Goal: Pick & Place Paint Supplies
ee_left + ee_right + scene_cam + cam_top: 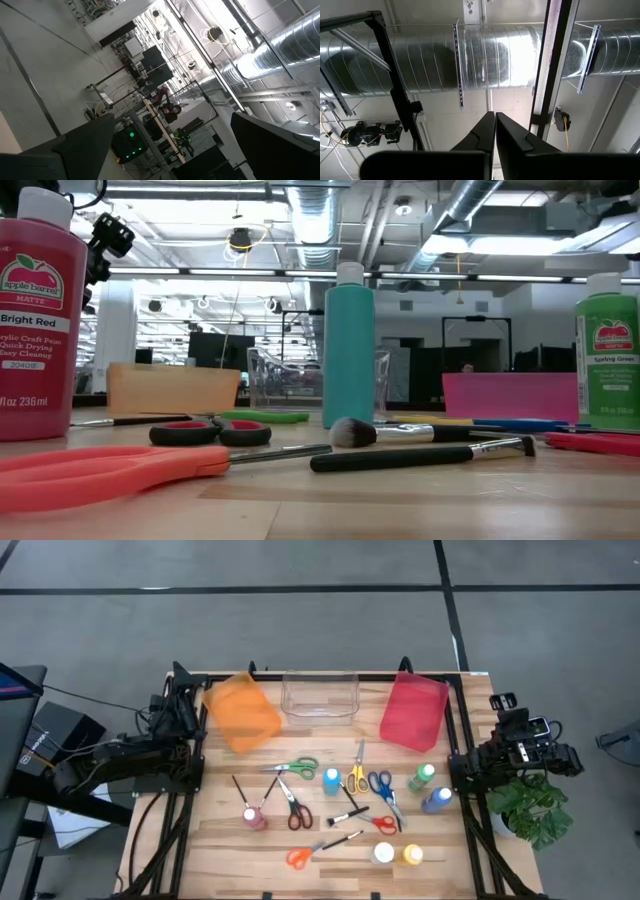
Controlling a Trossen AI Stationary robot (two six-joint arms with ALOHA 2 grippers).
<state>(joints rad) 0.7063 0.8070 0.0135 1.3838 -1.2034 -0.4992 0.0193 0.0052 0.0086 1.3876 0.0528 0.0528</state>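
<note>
An orange plastic bin (241, 711), a clear plastic bin (320, 696) and a red plastic bin (413, 711) are showing against the pale striped wooden counter (210, 835); a teal paint bottle (348, 358) is wearing a white cap.

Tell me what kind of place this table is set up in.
Probably a robotics lab or workshop in an industrial-style building. Bare metal ducts run along an open ceiling, the wooden table sits in a black frame with an arm on each side, and the floor is plain grey with dark tape lines.

Red paint bottle (35, 310) & green bottle (610, 350) cut off by frame edges.
</note>
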